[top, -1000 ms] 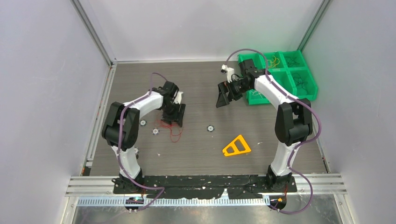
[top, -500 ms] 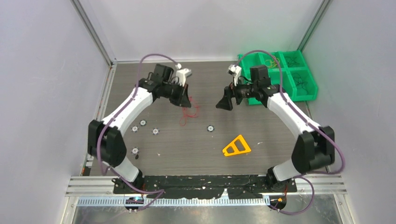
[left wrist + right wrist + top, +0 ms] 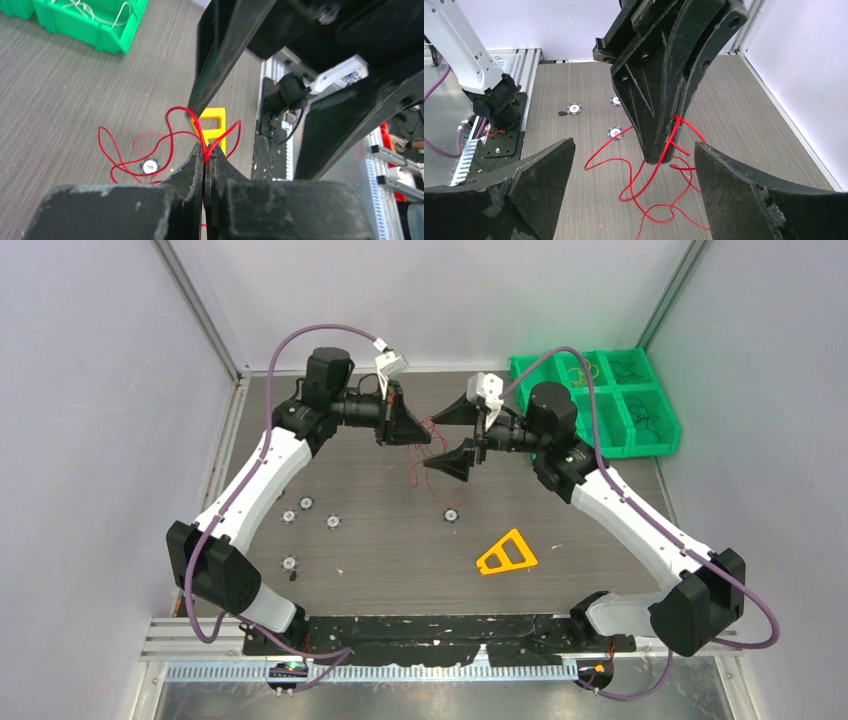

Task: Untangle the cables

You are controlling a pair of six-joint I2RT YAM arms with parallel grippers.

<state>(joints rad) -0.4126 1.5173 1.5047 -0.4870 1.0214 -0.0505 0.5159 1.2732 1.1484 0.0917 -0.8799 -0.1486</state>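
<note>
Left hand (image 3: 205, 154) clamped on the thin red cable (image 3: 201, 139), loops dangling below its tips, right hand (image 3: 452, 437) spread wide just opposite, holding nothing; wire's prob light, limp & springy, so pinch a free strand right under that grip.

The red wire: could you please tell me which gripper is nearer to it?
Left. The left gripper is shut on the red wire, holding it above the table; the right gripper is open, its fingers spread either side of the hanging loops.
</note>
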